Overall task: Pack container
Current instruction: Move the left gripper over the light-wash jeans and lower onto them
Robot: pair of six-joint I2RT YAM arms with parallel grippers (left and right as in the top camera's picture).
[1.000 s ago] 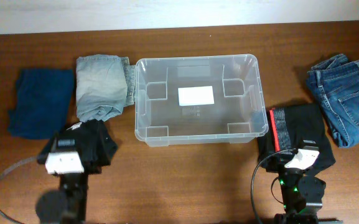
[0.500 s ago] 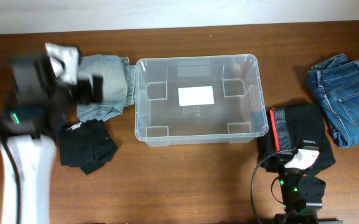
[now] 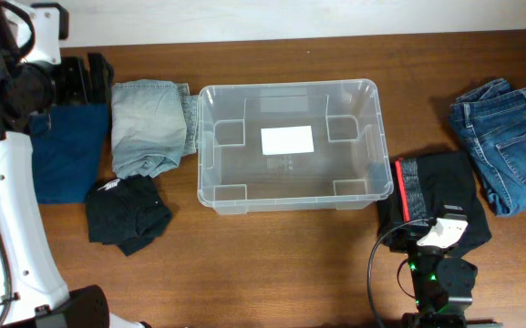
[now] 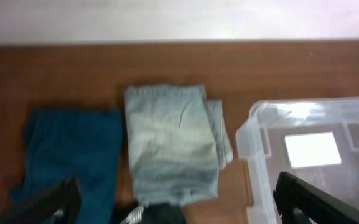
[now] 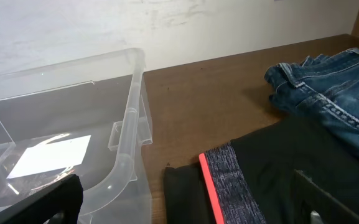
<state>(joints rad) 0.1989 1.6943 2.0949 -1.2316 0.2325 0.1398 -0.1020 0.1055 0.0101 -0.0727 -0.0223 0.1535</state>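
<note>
Left claw [image 4: 180, 208]: high over the far left part of the worktop [image 3: 272, 264]; its two fingers stand as wide apart as they go, with nothing held between them.
Below left claw: a folded pale grey-green denim garment [image 4: 170, 143] lies under the gap between the fingers, nearer the left finger's side.
Left of left claw: a dark teal garment [image 4: 70, 155] lies flat, just beside the pale one.
Near edge under left claw: a black garment [image 3: 128, 211] with a small white mark, touching the near end of the pale garment.
Right of left claw: the container [image 3: 290, 202], a clear tub standing upright on the worktop, its left wall just beside the pale garment; inside, only a white label [image 3: 287, 139] on the ribbed base shows.
Right claw [image 5: 188, 202]: low near the front edge of the worktop, fingers spread wide, gripping nothing.
Under right claw: a black garment with a red stripe and grey band [image 5: 229, 180], lying flat.
Ahead-left of right claw: the container's right wall and rounded corner, close beside the striped garment; I cannot tell whether they touch.
Ahead-right of right claw: folded blue jeans [image 5: 328, 93], beside the striped garment.
</note>
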